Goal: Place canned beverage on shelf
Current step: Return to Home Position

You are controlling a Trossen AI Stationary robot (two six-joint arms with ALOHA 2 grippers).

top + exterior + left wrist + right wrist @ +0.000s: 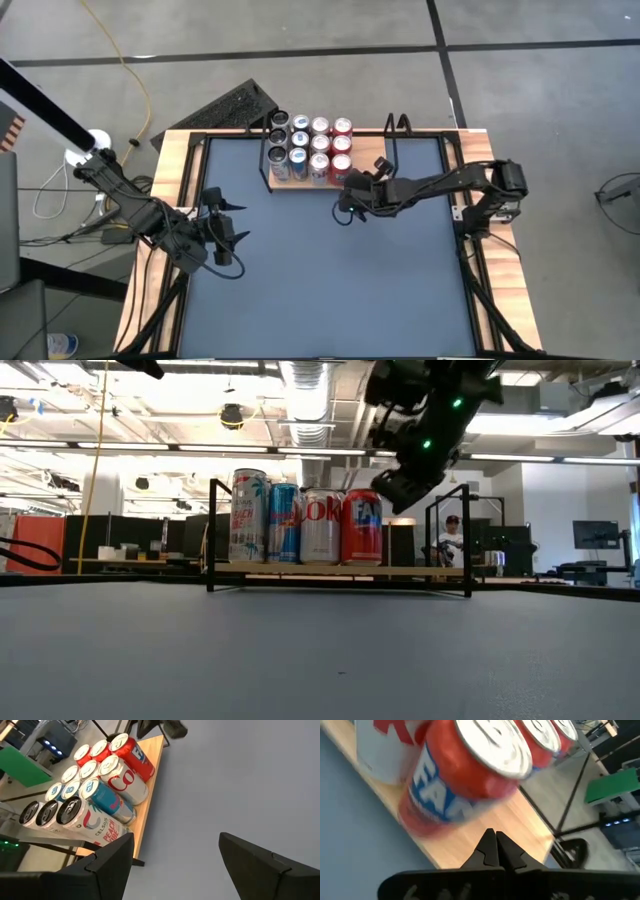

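**Red can on shelf, right gripper closed and empty**

High view: the shelf stands at the far edge of the table. It holds twelve cans in four rows of three, and the red ones make up its right-hand row. The right gripper hovers over the table just in front of the shelf's right front corner, near the front red can but apart from it. The left gripper waits well apart, near the table's left edge.

Low view: four cans front the shelf, with the red can upright at the right end. The right gripper hangs above it and just to its right, not touching.

Left wrist view: the left gripper's fingers are spread wide with nothing between them. The shelf lies farther off.

Right wrist view: the right gripper's fingertips press together and hold nothing. The red can stands on the shelf board just ahead of them, with a strip of bare wood between.
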